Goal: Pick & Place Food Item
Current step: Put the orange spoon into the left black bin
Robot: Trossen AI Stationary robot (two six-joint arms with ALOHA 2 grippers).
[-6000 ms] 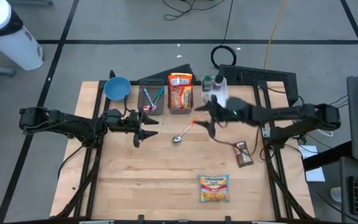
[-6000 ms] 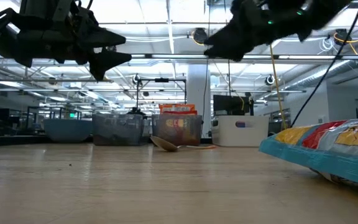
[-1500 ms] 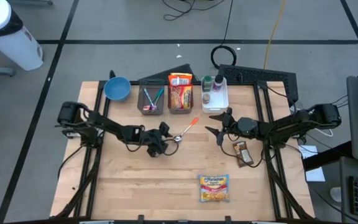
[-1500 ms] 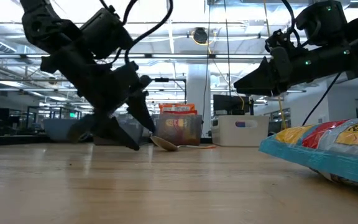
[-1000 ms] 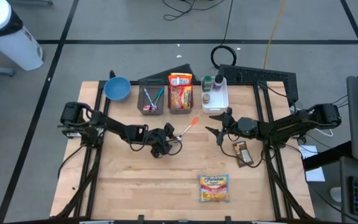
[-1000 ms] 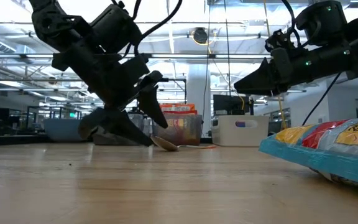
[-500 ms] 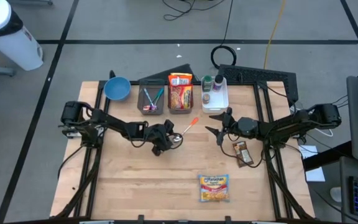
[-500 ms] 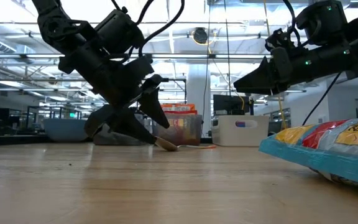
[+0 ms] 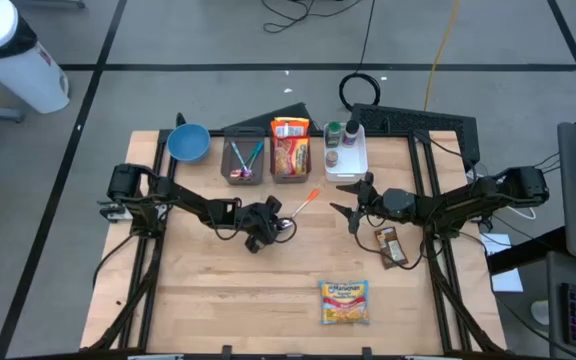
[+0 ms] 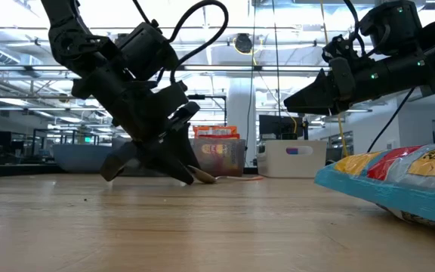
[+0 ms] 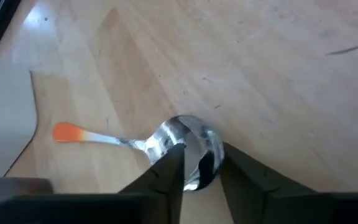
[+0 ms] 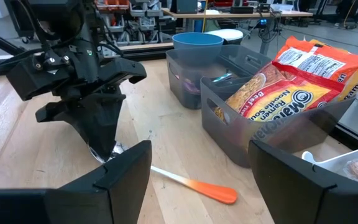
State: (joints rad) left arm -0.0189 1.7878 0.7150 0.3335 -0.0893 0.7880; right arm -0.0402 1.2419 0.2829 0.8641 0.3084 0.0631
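We are seeing the left tool down at the surface, its two fingers standing narrow on either side of the bowl of the spoon. The fingers are touching the bowl, but the spoon is lying on the wood, not lifted. Its orange handle tip is pointing toward the bins. In the high view the left arm is stretching from the left edge to the middle of the surface, and the left tool is pointing steeply down.

The right tool is hanging above the surface with its fingers wide and nothing between them; the right arm is reaching in from the right side.

The ramen pack is lying flat near the front edge, well apart from both tools. A second ramen pack is standing in a grey bin at the back.
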